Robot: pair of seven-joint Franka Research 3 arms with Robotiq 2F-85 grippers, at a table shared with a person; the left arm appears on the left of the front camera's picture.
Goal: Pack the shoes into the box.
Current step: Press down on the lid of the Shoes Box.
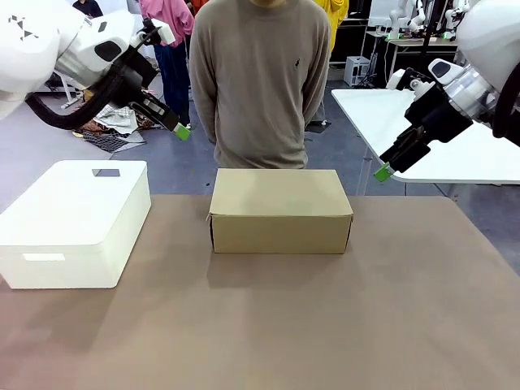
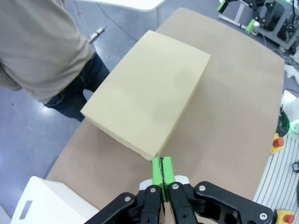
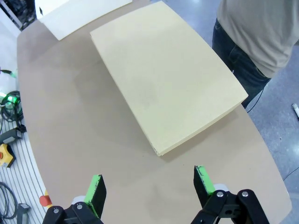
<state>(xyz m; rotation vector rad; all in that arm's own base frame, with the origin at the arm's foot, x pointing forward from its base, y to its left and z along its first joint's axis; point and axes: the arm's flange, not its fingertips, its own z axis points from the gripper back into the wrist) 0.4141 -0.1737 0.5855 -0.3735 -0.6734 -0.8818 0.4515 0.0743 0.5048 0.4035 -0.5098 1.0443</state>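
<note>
Your left claw (image 1: 180, 130), upper left, is pinched shut on nothing; your right claw (image 1: 382, 171) gapes wide. Between them, lower down, sits the closed box (image 1: 280, 210).

A robotics lab or test hall. Two white robot arms (image 1: 73, 49) flank a brown table (image 1: 325, 325), with a person (image 1: 260, 81) standing at its far side. Behind lie a grey floor, a white table (image 1: 455, 154) and more benches with equipment (image 1: 406, 32). In the left wrist view, cables and a red emergency stop button (image 2: 279, 140) sit beside the table. Other people stand farther back.
</note>
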